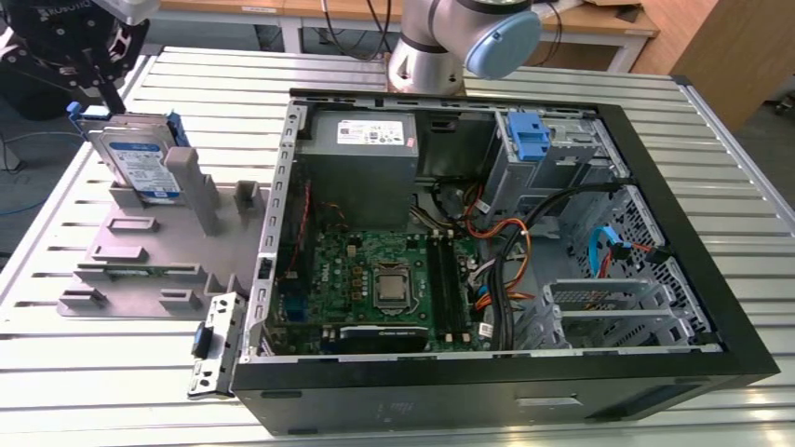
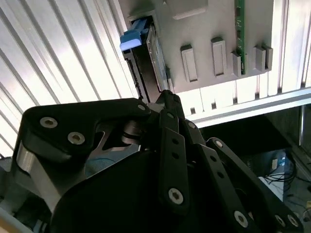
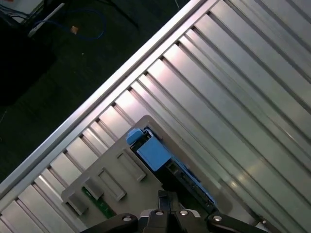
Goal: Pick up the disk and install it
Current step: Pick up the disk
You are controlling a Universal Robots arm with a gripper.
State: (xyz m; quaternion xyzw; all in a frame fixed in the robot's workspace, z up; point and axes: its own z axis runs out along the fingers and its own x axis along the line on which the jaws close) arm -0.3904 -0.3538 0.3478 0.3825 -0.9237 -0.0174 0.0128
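The black linkage gripper [image 2: 167,95] hangs right over the upper edge of the flat metal, blue-railed disk [image 1: 137,163], which stands upright in the grey plastic holder [image 1: 143,247] beside the open computer case [image 1: 695,279]; its grip I cannot tell.

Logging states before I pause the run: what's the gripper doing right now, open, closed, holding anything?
Gripper: cannot be told; it sits at the top of the disk, which stands upright in the grey holder.

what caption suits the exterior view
Claw at the top of the disk standing in a grey rack, beside the open case.
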